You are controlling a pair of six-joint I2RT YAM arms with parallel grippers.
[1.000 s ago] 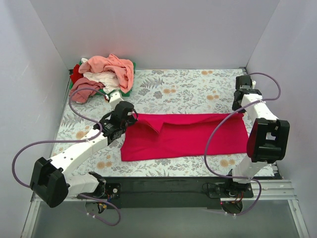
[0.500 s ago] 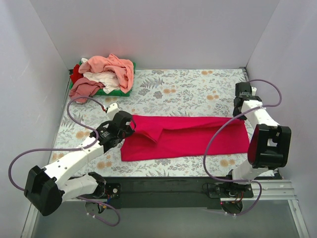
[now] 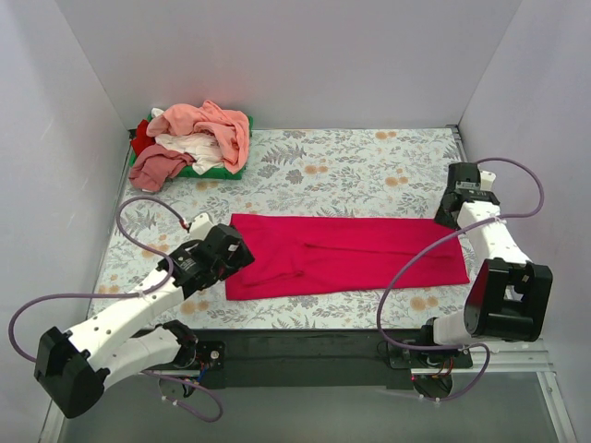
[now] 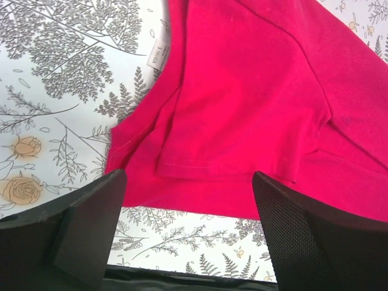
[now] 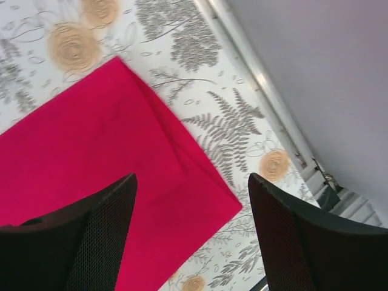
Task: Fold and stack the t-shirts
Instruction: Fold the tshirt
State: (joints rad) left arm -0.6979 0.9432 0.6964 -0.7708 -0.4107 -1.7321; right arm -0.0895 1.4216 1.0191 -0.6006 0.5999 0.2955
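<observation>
The crimson-magenta t-shirt (image 3: 351,254) lies flat as a long folded band across the middle of the flowered table, with nothing holding it. My left gripper (image 3: 238,251) hovers open over its left end; in the left wrist view the shirt (image 4: 242,91) and its folded sleeve lie beyond the spread fingers (image 4: 91,224), with my left gripper (image 4: 188,176) empty. My right gripper (image 3: 451,214) stands open above the right end. The right wrist view shows the shirt's corner (image 5: 91,151) under my empty right gripper (image 5: 192,179).
At the back left, a green tray (image 3: 242,152) holds a pile of other t-shirts: salmon pink (image 3: 208,125), white (image 3: 189,148), dusty pink (image 3: 157,168) and red (image 3: 141,137). Grey walls close in three sides. The table's metal edge (image 5: 267,91) runs close by the shirt's right end.
Both grippers opened and let go of the crimson shirt. Its raised top layer dropped flat. The left arm drew back toward the near edge; the right moved outward.
</observation>
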